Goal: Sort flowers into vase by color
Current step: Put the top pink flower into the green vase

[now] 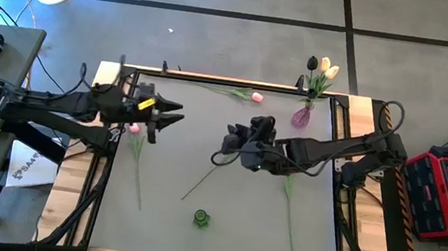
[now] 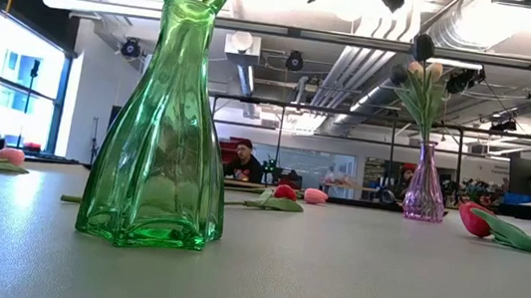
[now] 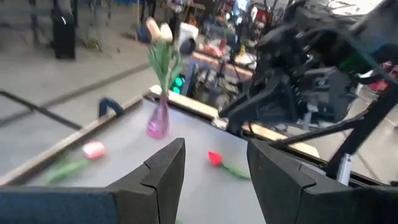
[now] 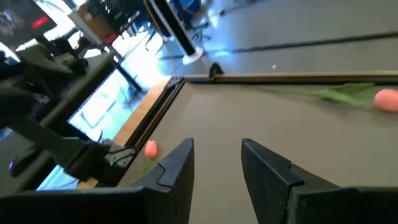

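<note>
Left gripper [image 1: 175, 115] is hovering over the left part of the counter [image 1: 230, 212] in the high view, fingers parted and gripping nothing; right gripper [image 1: 229, 139] is hovering near the middle, also parted and empty. A pink tulip [image 1: 134, 129] is lying just beside the left gripper, its stem running toward the near edge. Another pink tulip [image 1: 255, 98] is lying along the far edge. Two more stems are lying under and near the right arm: one slanting [image 1: 200, 183] toward the green vase [image 1: 200, 219], one [image 1: 290, 215] running toward the near right. The purple vase [image 1: 301, 115] is standing at the far right corner, holding cream and dark tulips [image 1: 322, 69]

Low view: green vase [image 2: 167, 118] is standing upright close to the camera; purple vase [image 2: 426, 187] is standing farther back, carrying its flowers. Red tulip [image 2: 476, 219] is lying at right, pink tulip [image 2: 10, 155] at left, a red [image 2: 286, 191] and a pink head [image 2: 315, 196] mid-counter

Left wrist view: fingers [image 3: 166, 169] are standing apart with nothing between them; purple vase [image 3: 158, 121], red tulip [image 3: 214, 158] and pink tulip [image 3: 93, 149] are lying beyond

Right wrist view: fingers [image 4: 177, 167] are standing apart, empty; pink heads [image 4: 150, 148] [image 4: 387, 99] are lying beyond on the counter
</note>
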